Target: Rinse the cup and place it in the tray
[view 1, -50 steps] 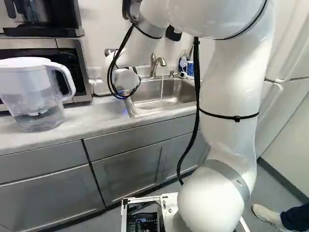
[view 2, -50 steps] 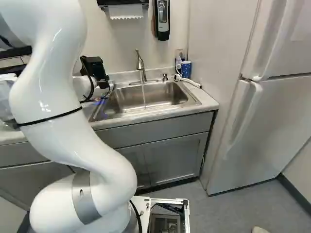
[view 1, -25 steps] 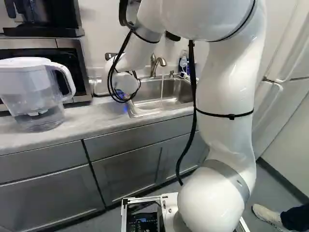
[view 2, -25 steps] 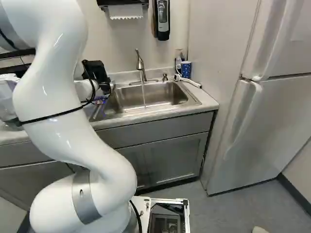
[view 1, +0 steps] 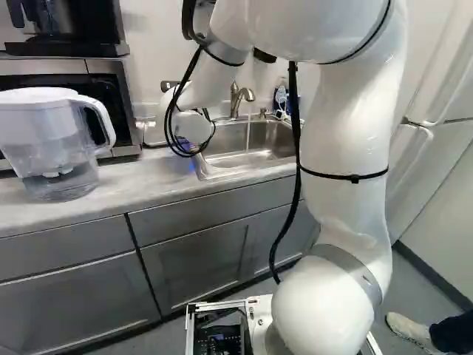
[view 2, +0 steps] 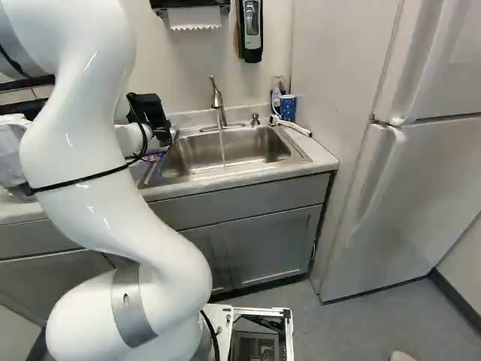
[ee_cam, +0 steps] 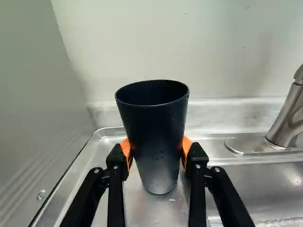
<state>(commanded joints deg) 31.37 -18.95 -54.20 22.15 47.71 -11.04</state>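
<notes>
"Where was the cup (ee_cam: 152, 127)?"

"Just beside the faucet (ee_cam: 286, 116), on its microwave side, upright over the sink's (view 2: 259, 143) steel edge. I couldn't tell whether its base touched down."

"And the fingers?"

"Parted only by the cup's width, orange pads (ee_cam: 126, 148) against it from both sides, so the gripper (ee_cam: 156, 147) had hold of it. That side grip left the rim free, probably so water could get in."

"Why keep it off to the side?"

"Perhaps to drain, or to line up for the stream. Drops dotted its wall, but I couldn't judge the rinse finished."

"Did every view show that?"

"No. Only the wrist view showed the cup; in the left base view the arm's wrist (view 1: 194, 127) blocked the spot. Both base views, though, showed water (view 2: 222, 147) falling from the faucet, and the right one a blue container (view 2: 288, 107) beyond it, fridge side."

"The tray?"

"I couldn't find it in any view."
</notes>
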